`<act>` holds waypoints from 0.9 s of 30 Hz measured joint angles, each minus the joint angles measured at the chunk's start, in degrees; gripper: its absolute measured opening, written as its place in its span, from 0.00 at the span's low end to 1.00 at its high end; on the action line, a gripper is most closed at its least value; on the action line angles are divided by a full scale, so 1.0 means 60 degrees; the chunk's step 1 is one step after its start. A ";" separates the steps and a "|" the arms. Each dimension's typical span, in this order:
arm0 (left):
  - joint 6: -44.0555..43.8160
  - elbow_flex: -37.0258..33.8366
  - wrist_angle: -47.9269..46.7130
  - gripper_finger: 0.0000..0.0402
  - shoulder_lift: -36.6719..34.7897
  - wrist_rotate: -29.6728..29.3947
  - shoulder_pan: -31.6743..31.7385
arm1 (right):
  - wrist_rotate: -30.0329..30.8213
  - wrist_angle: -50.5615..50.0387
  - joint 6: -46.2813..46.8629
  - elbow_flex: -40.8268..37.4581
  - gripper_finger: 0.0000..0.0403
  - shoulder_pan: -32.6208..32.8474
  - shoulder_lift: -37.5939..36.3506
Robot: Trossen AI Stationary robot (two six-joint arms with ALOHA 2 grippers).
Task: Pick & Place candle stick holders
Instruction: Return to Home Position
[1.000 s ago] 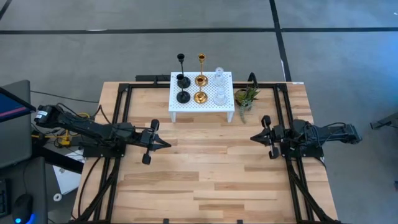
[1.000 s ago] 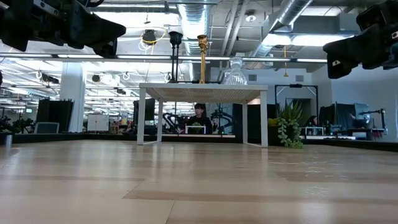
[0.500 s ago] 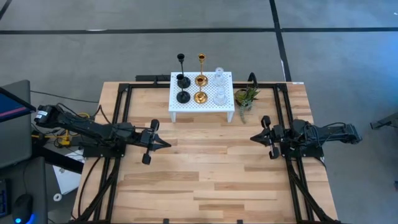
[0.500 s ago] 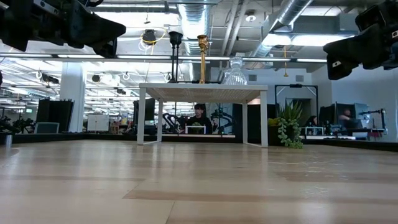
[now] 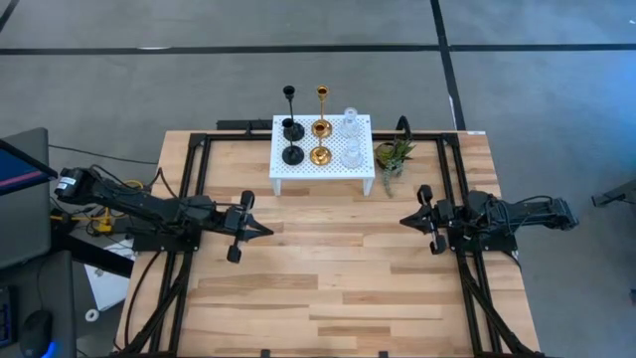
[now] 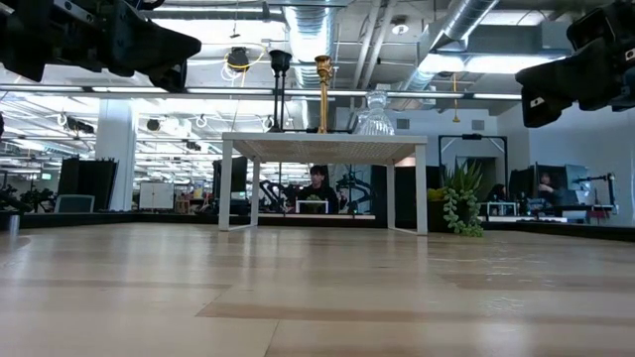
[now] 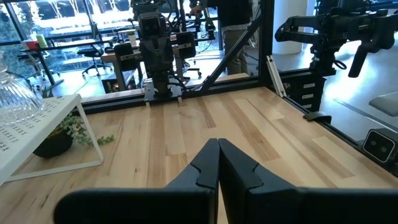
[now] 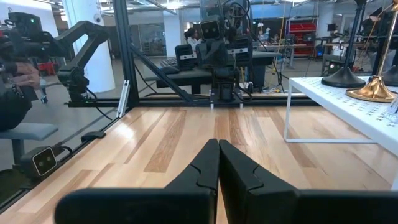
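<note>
Now your left hand (image 5: 260, 230) and right hand (image 5: 407, 220) are hovering over opposite sides of the counter (image 5: 328, 288), fingers pressed together, while the six candle stick holders (image 5: 320, 155) are standing paired by colour on the white stand (image 5: 333, 171).

The stand (image 5: 328, 171) is placed at upper middle of the high view, at the far edge of the table (image 5: 328, 268). 6 candle stick holders (image 5: 320, 129) are set on it in 3 columns of 2: left column (image 5: 292, 154), middle column (image 5: 320, 155), right column (image 5: 351, 155). The potted plant (image 5: 393, 156) is set on the table just right of the stand. The left gripper (image 5: 263, 230) is held at centre left and the right gripper (image 5: 405, 219) at centre right. They are faced toward each other, well apart, and lower in the frame than the stand.
</note>
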 joint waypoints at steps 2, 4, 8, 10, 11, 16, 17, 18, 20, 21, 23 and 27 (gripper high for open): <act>0.0000 0.0000 0.0000 0.01 0.0003 0.0000 0.0000 | 0.0003 0.0000 0.0000 0.0000 0.00 0.0000 0.0000; 0.0018 0.0000 0.0000 0.01 0.0003 -0.0004 0.0000 | 0.0101 -0.0002 0.0000 0.0000 0.00 -0.0002 0.0000; 0.0018 0.0000 0.0007 0.01 0.0003 -0.0001 0.0000 | 0.0401 0.0014 -0.0004 0.0000 0.00 -0.0025 0.0004; 0.0018 0.0000 0.0008 0.01 0.0007 -0.0004 0.0000 | 0.0403 0.0015 -0.0001 0.0000 0.00 -0.0018 0.0004; 0.0018 0.0000 0.0014 0.01 0.0007 -0.0004 0.0000 | 0.0408 0.0015 0.0000 0.0000 0.00 -0.0018 0.0004; 0.0019 0.0000 0.0062 0.01 0.0007 -0.0004 0.0000 | 0.0433 0.0015 0.0000 0.0000 0.00 -0.0018 0.0004; 0.0022 0.0000 0.0087 0.01 0.0007 -0.0004 0.0000 | 0.0433 0.0015 -0.0002 0.0000 0.00 -0.0018 0.0004; 0.0024 0.0000 0.0110 0.01 0.0007 -0.0004 0.0000 | 0.0437 0.0015 0.0000 0.0000 0.00 -0.0018 0.0004; 0.0020 0.0000 0.0144 0.01 0.0007 -0.0004 0.0000 | 0.0437 0.0015 -0.0002 0.0000 0.00 -0.0018 0.0004; -0.0055 0.0000 0.0149 0.01 0.0007 -0.0004 0.0000 | 0.0439 0.0015 0.0000 0.0000 0.00 -0.0018 0.0004; -0.0379 0.0000 0.0146 0.01 0.0007 -0.0004 0.0000 | 0.0442 0.0015 -0.0002 0.0000 0.00 -0.0018 0.0004; -0.0836 0.0000 0.0146 0.01 0.0007 -0.0004 0.0000 | 0.0459 0.0015 0.0000 0.0000 0.00 -0.0018 0.0004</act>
